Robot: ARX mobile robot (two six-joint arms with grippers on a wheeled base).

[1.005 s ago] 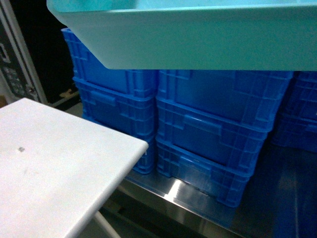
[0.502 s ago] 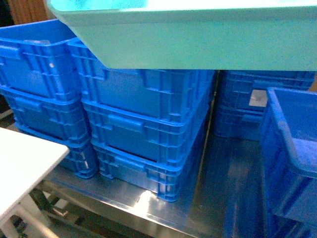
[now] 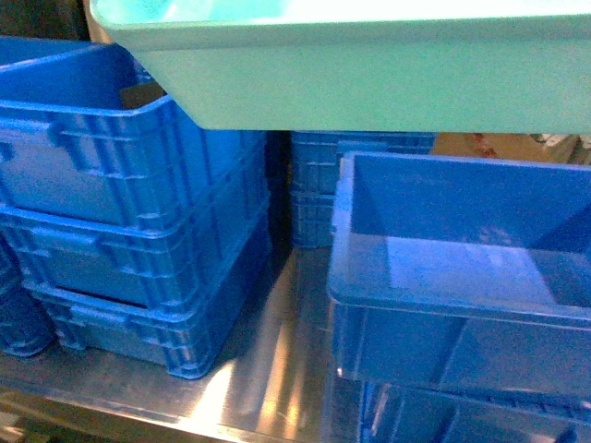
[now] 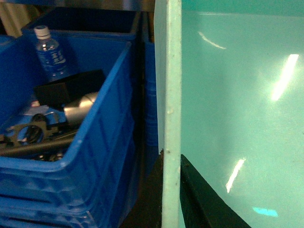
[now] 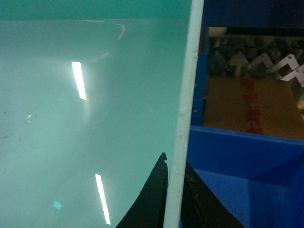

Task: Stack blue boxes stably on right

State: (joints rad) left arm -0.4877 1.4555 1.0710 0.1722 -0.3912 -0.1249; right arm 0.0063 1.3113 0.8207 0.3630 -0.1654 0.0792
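The light turquoise-blue box [image 3: 369,74] hangs across the top of the head view, held up by both arms. My left gripper [image 4: 171,156] is shut on its left rim, one black finger on each side of the wall. My right gripper [image 5: 175,167] is shut in the same way on its right rim. The larger royal-blue box [image 3: 462,268] stands open and empty below it on the right, and its inside shows in the right wrist view [image 5: 247,180]. Neither gripper shows in the head view.
A stack of ribbed dark-blue crates [image 3: 120,212] stands on the left of the steel shelf [image 3: 268,369], with more crates [image 3: 355,185] behind. The top left crate [image 4: 99,142] holds a water bottle [image 4: 50,52] and metal parts. Brown cardboard [image 5: 251,104] lies beyond the royal-blue box.
The head view has swung to the right. The white table has left the view, the ribbed crates have slid left and the royal-blue box has come mostly in. The turquoise box stays held up.
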